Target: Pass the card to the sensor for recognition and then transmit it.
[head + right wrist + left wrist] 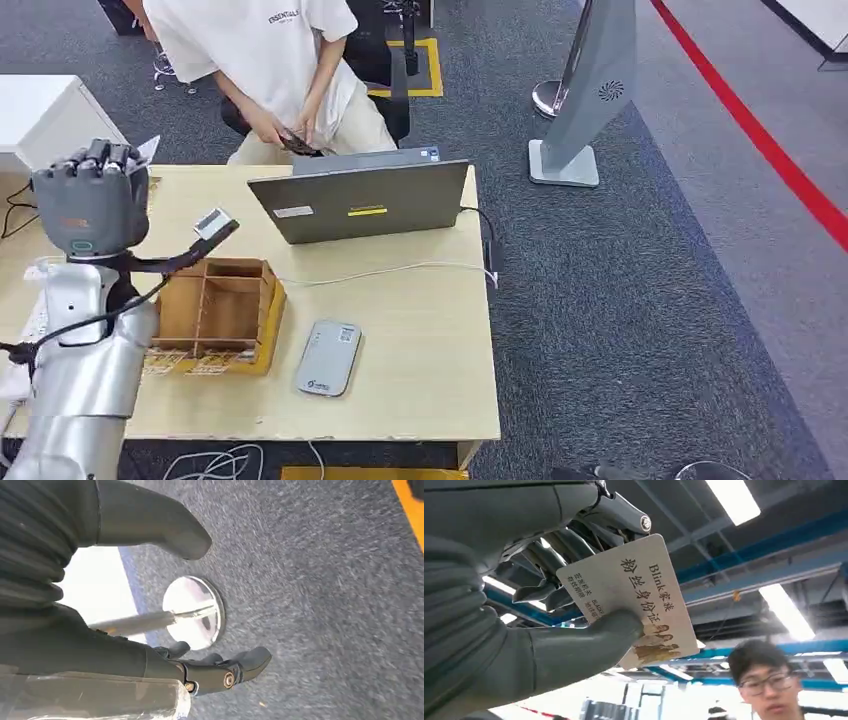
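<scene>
Left hand up, card pinched!

My left hand holds the card between thumb and fingers, raised above the desk's left edge; my right hand hangs over carpet, fingers apart, holding nothing. Grey sensor lies near the front edge, beside the wooden organizer.

Head view looks down on the table; left wrist faces the ceiling, right the carpet.

Light wood table is occupied by laptop, divided wooden box, grey card reader (white cable alongside).
</scene>
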`<state>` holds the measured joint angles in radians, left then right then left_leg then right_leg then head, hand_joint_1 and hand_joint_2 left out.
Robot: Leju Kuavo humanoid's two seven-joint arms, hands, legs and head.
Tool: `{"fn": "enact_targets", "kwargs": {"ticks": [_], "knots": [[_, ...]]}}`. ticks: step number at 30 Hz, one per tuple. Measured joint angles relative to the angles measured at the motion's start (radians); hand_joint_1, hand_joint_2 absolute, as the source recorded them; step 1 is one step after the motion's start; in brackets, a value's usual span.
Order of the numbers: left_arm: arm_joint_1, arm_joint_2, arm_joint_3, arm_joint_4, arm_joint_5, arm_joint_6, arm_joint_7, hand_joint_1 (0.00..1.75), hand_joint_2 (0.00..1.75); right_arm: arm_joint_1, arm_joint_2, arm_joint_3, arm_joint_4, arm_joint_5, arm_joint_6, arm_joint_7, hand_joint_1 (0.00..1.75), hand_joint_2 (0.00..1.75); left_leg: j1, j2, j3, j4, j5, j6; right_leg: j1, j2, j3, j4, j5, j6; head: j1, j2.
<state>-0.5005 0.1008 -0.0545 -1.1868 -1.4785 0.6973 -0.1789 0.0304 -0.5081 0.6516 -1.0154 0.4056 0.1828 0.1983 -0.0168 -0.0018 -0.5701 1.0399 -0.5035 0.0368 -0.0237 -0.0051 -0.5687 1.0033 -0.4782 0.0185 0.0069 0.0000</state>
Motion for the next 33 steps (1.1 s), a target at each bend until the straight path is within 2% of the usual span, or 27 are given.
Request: {"fn": "enact_targets", "kwargs": {"ticks": [3, 6, 9, 13, 16, 20, 26, 33], "knots": [[0.143, -0.031, -0.034, -0.153, -0.021, 0.001, 0.018, 1.75, 1.75, 0.039, 0.000, -0.012, -0.032, -0.010, -0.018, 0.028, 0.00, 1.75, 0.000, 0.001, 0.000, 0.000, -0.001, 0.001, 0.000, 0.001, -0.001, -0.001, 0.000, 0.000, 0.000, 0.000], [0.224, -0.045, -0.059, -0.246, -0.026, 0.002, 0.031, 1.75, 1.75, 0.061, 0.000, -0.016, -0.054, -0.015, -0.024, 0.036, 0.00, 1.75, 0.000, 0.000, 0.000, 0.000, -0.001, 0.001, 0.000, 0.000, -0.001, -0.001, -0.001, 0.000, 0.000, 0.000], [0.271, -0.051, -0.072, -0.308, -0.022, 0.002, 0.031, 1.75, 1.75, 0.072, 0.000, -0.023, -0.069, -0.016, -0.026, 0.040, 0.00, 1.75, 0.000, 0.001, 0.000, 0.000, -0.001, 0.001, 0.000, 0.000, -0.001, -0.001, 0.000, 0.001, 0.000, 0.000], [0.320, -0.054, -0.089, -0.318, -0.008, 0.001, 0.034, 1.75, 1.75, 0.081, 0.000, -0.030, -0.080, -0.024, -0.026, 0.052, 0.00, 1.75, 0.000, 0.001, 0.000, 0.000, 0.000, 0.000, 0.000, 0.000, 0.000, -0.001, 0.000, 0.000, 0.000, 0.000], [0.341, -0.053, -0.108, -0.277, -0.023, 0.000, 0.076, 1.75, 1.75, 0.079, 0.000, -0.030, -0.080, -0.026, -0.024, 0.048, 0.00, 1.75, 0.000, 0.000, 0.000, 0.000, 0.000, 0.001, 0.000, 0.000, 0.000, -0.001, 0.000, 0.000, 0.000, 0.000], [0.322, -0.062, -0.129, -0.107, -0.065, 0.000, 0.110, 1.75, 1.75, 0.039, -0.001, -0.025, -0.068, -0.012, 0.018, 0.002, 0.00, 1.75, 0.000, 0.003, 0.001, 0.000, 0.000, 0.001, 0.000, 0.003, 0.000, -0.001, 0.001, 0.000, 0.000, 0.000], [0.275, -0.089, -0.185, 0.066, -0.090, 0.000, 0.148, 1.75, 1.75, -0.030, 0.000, -0.018, -0.023, 0.016, 0.064, -0.042, 0.00, 1.75, 0.000, 0.002, 0.000, 0.000, 0.001, 0.002, 0.000, 0.002, 0.000, -0.001, 0.001, 0.001, 0.000, 0.000], [0.244, -0.112, -0.246, 0.158, -0.092, 0.001, 0.164, 1.75, 1.75, -0.065, 0.000, -0.010, 0.007, 0.025, 0.081, -0.059, 0.00, 1.75, 0.000, 0.002, 0.000, 0.000, 0.001, 0.002, 0.000, 0.002, 0.000, -0.001, 0.001, 0.001, 0.001, 0.000]]}}
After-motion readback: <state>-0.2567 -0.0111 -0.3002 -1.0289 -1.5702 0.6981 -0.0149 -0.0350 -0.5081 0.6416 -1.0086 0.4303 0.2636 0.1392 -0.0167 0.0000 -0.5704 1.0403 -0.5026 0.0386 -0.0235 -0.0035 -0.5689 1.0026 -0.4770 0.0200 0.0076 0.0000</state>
